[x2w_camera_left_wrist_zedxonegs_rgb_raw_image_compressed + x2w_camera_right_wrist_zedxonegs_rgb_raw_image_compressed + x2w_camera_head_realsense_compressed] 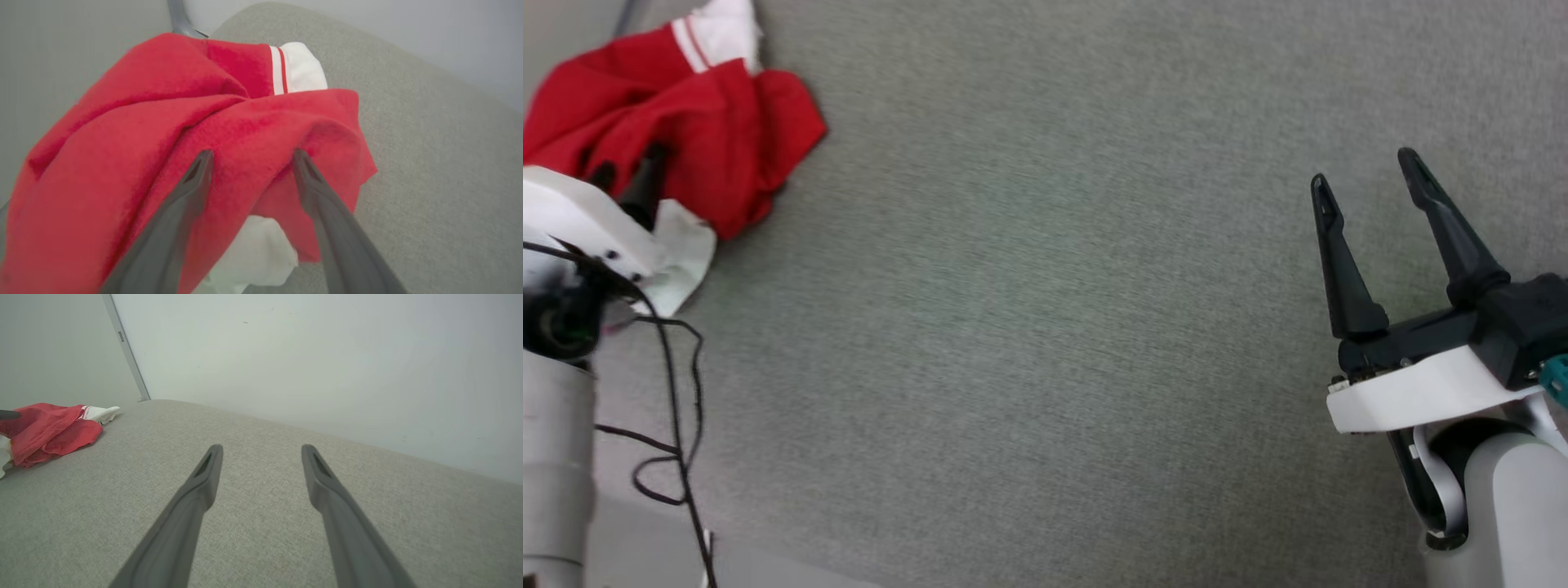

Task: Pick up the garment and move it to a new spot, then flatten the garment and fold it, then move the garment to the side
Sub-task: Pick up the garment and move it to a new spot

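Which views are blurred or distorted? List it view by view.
Head view: motion-smeared, the red jersey soft-edged. Left wrist view: jersey close and fuzzy, left hand out of focus. Right wrist view: wide-angle bows the grey fabric surface; light flat, no glare.

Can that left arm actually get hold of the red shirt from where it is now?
Probably yes. The left arm's fingers stand open right at the crumpled red shirt, and nothing lies between them and the cloth.

Bare room, grey fabric surface (pixel 1045 327), white wall (pixel 327 355)
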`<state>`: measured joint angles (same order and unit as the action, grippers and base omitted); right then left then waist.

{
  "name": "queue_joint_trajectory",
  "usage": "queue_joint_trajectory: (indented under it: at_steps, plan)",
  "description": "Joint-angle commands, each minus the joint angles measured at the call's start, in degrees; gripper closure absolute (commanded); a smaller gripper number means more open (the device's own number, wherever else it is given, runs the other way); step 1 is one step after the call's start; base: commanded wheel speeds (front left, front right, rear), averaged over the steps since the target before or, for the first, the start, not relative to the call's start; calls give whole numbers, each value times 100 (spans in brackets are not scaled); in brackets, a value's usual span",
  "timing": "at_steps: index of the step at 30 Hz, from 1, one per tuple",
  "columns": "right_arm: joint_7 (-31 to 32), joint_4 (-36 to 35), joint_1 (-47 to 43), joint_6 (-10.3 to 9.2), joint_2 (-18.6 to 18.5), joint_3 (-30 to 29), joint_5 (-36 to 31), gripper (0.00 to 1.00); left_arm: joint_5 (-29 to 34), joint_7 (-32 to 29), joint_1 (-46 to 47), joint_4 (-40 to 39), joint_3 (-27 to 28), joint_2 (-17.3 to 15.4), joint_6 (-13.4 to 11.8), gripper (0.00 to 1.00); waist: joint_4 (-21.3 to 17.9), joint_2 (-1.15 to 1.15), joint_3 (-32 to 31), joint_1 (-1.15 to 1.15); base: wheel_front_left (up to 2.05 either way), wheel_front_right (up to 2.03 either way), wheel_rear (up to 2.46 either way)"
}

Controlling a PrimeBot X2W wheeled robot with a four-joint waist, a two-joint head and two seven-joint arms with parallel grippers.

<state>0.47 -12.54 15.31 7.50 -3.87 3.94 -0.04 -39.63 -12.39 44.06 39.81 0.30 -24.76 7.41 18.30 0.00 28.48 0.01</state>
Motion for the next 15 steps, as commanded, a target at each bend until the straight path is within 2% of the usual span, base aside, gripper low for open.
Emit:
queue_joint_trajectory:
  at_steps: [1,4,7,13,14,15]
  plan:
    - [-30,-27,124,-2,-8,4,-25,0,-93,-205,148,96,3,-110,13,0,-339,0,400,-1,0,0,0]
    - [-65,-47,231,-2,0,26,-38,0,-276,-725,363,327,9,-419,13,0,-449,0,585,-1,0,0,0]
    - [-93,-54,300,-2,5,19,-39,0,-446,-1269,507,592,7,-585,7,0,-524,0,728,-1,0,0,0]
    - [-88,-91,370,-2,5,-11,-47,0,-725,-2404,564,1114,-34,-622,-133,0,-594,0,872,-1,0,0,0]
    - [-82,-103,379,-2,6,-16,-46,0,-708,-2438,568,1129,-56,-621,-168,34,-596,0,882,-1,0,0,0]
    - [-81,-105,385,-2,4,-26,-46,0,-711,-2478,568,1125,-73,-591,-184,73,-598,0,878,-1,0,0,0]
